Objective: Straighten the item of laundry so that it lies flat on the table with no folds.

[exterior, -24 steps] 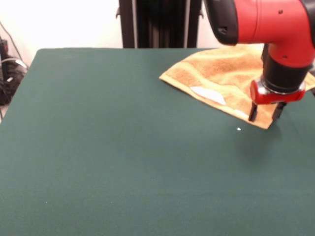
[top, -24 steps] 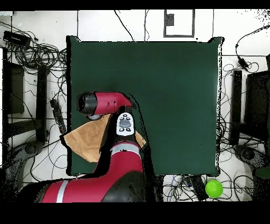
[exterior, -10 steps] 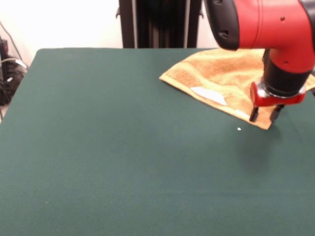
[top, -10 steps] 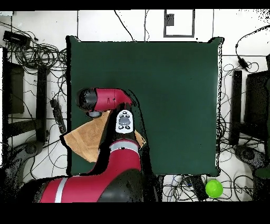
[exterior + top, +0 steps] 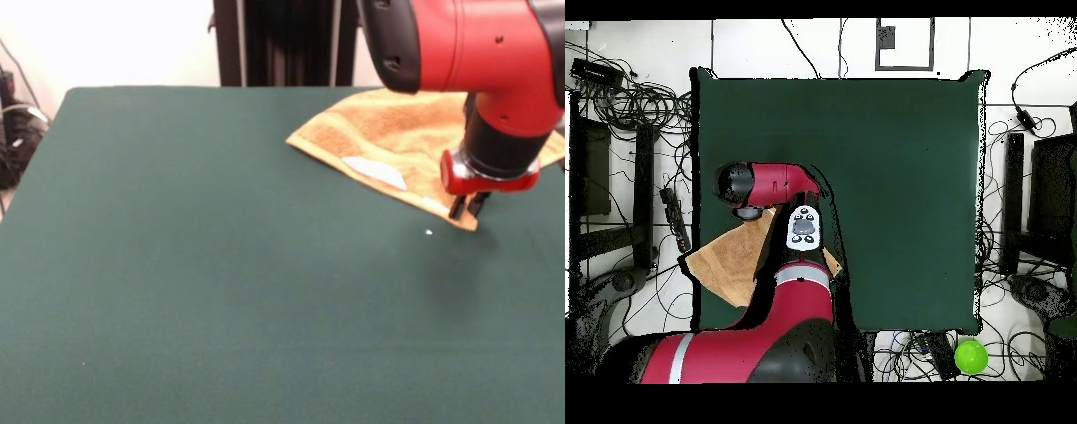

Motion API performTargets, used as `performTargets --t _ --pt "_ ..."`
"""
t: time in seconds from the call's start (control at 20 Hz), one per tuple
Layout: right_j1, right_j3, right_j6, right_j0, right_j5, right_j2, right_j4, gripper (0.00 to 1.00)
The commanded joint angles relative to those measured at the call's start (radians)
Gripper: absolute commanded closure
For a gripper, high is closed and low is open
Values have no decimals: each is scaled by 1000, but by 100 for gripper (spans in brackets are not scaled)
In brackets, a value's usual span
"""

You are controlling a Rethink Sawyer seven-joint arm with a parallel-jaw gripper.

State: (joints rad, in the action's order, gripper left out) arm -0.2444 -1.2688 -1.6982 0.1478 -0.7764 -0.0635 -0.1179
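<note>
One blank white label (image 5: 375,171) on the orange towel (image 5: 397,141), tool (image 5: 466,207) clenched on its near corner.

At 5 o'clock off the green surface in your overhead view, a green ball (image 5: 970,356) sits on the floor. Cables (image 5: 625,95) tangle at 10 o'clock. A grey framed panel (image 5: 903,44) lies at 12 o'clock.

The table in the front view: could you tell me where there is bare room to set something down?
Most of the table is bare: everything in front of and to the left of the towel, up to the far left corner. The crowded part is the far right, where the towel lies and the gripper sits at its near corner.
</note>
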Motion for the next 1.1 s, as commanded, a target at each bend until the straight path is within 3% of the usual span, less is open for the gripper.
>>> performTargets --t 0.05,0.3,0.6,0.85,1.1 --pt "158 15 -242 31 79 45 -25 100" --pt "183 64 -239 37 109 38 -18 100" --pt "216 225 -25 -19 19 88 47 100" --pt "216 249 76 -87 -76 116 72 100" --pt "234 320 59 -132 -113 118 78 100"
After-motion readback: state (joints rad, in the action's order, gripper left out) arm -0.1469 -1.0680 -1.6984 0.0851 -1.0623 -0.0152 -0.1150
